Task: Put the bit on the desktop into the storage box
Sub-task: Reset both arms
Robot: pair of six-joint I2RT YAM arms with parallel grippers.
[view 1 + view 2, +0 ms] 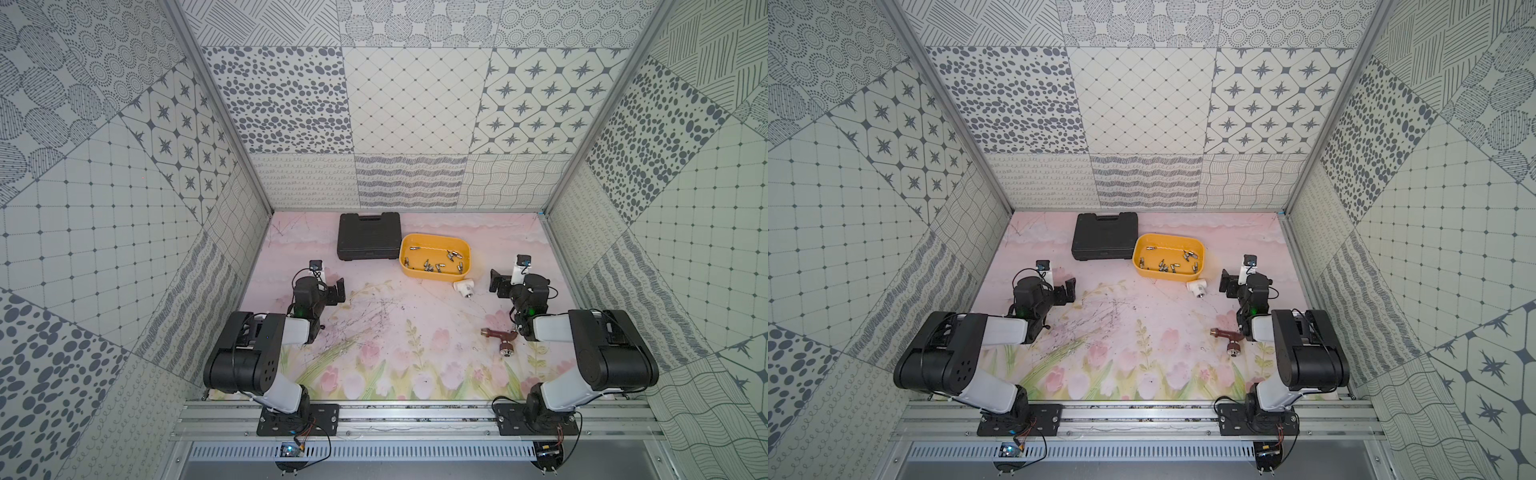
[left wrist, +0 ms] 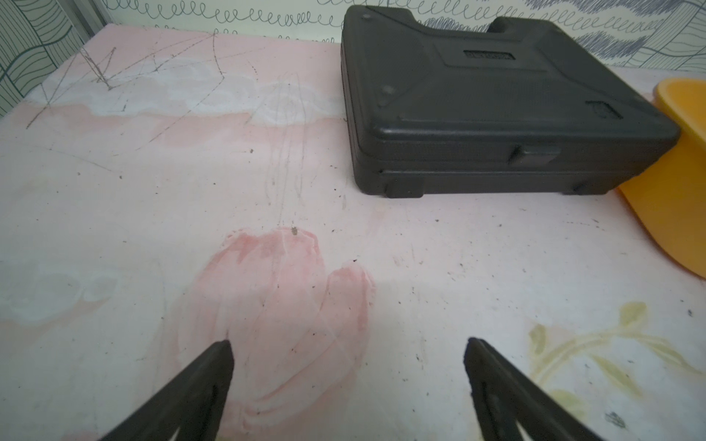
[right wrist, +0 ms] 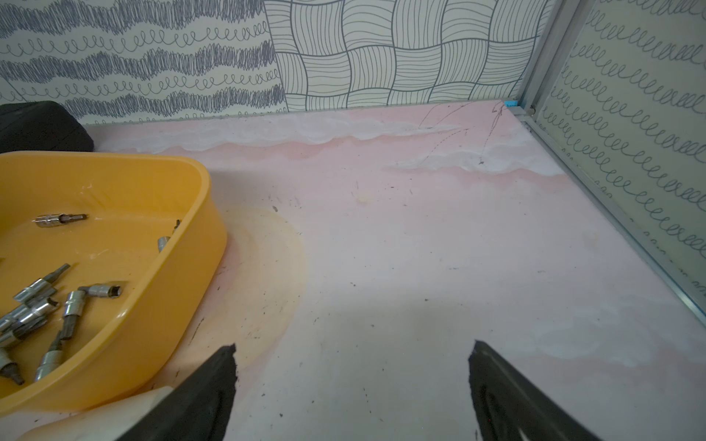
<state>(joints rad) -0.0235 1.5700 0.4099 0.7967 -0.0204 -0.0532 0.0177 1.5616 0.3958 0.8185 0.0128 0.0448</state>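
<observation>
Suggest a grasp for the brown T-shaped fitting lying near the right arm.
Top-down looks best: the brown T-shaped fitting lies flat. Close the jaws across its slim crossbar, on the free half pointing away from the right arm; the other half sits right beside that arm. The stem ends in a fatter collar, probably a worse fit.

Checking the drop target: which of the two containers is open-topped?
The shallow yellow plastic tub, lidless, metal bits inside; the black plastic case beside it is shut.
</observation>
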